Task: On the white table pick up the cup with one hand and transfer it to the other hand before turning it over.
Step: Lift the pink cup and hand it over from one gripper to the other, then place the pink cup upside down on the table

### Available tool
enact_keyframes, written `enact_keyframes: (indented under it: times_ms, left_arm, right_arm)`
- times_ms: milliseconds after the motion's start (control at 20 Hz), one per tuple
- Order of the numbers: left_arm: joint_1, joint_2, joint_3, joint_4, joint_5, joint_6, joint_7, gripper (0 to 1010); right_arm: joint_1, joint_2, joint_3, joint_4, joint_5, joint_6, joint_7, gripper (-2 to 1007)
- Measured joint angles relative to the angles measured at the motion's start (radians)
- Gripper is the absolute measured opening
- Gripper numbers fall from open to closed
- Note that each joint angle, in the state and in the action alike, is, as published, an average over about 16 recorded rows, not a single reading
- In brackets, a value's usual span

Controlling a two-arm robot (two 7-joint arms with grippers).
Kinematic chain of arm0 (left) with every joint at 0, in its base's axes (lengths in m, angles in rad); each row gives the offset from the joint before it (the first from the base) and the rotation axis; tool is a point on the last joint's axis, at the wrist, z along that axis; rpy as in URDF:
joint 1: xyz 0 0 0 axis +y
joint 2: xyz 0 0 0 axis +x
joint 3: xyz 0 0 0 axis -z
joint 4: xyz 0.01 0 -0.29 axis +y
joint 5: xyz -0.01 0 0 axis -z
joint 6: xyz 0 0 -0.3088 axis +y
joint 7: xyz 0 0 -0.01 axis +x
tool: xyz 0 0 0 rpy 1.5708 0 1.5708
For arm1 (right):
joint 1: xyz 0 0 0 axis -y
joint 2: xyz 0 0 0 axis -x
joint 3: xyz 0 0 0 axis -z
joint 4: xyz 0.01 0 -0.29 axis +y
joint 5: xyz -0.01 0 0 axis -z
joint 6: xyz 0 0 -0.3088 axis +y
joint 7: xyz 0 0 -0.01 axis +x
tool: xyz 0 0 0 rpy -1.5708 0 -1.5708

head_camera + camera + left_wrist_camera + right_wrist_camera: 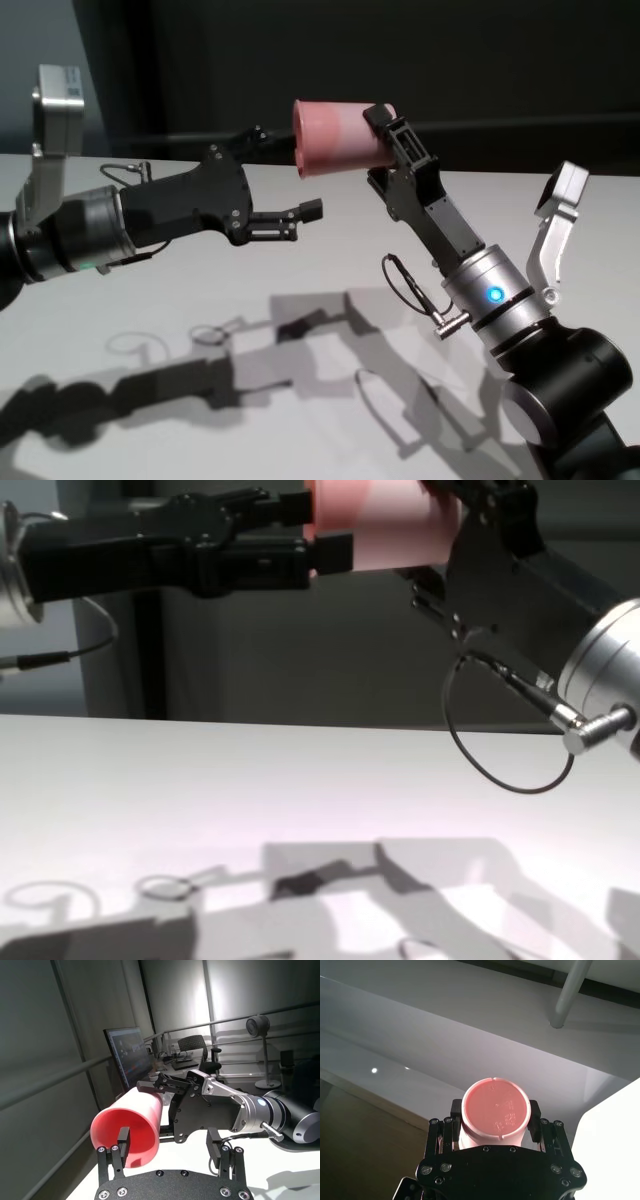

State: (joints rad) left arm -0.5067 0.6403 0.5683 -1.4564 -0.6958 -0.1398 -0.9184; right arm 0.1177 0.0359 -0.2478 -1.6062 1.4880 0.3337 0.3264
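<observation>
The pink cup hangs sideways above the white table, its open mouth toward my left arm. My right gripper is shut on it near its flat base, one finger on each side. My left gripper is open just in front of the rim. In the left wrist view the cup sits by one of the left fingers, not between the two. I cannot tell whether that finger touches it. From the chest, the cup and both grippers show high above the table.
Both arms throw dark shadows on the tabletop under them. A thin black cable loop hangs below my right wrist. A dark wall stands behind the table's far edge.
</observation>
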Motion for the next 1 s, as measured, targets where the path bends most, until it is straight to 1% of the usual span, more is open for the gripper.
enact_keyframes:
  times_ms: [200,350,500,700,1000]
  left_arm:
    - [0.054,0.040,-0.042,-0.045,-0.010,-0.004,0.056,1001]
    - [0.101,0.068,-0.080,-0.080,-0.010,-0.008,0.120,1001]
    - [0.149,0.090,-0.121,-0.111,0.001,-0.014,0.194,1001]
    - [0.209,0.108,-0.172,-0.149,0.026,-0.023,0.298,1001]
    - [0.284,0.112,-0.234,-0.196,0.075,-0.025,0.441,1001]
  right_arm:
    - [0.000,0.000,0.000,0.000,0.000,0.000,0.000,747]
    - [0.000,0.000,0.000,0.000,0.000,0.000,0.000,747]
    - [0.000,0.000,0.000,0.000,0.000,0.000,0.000,747]
    - [0.000,0.000,0.000,0.000,0.000,0.000,0.000,747]
    - [0.000,0.000,0.000,0.000,0.000,0.000,0.000,747]
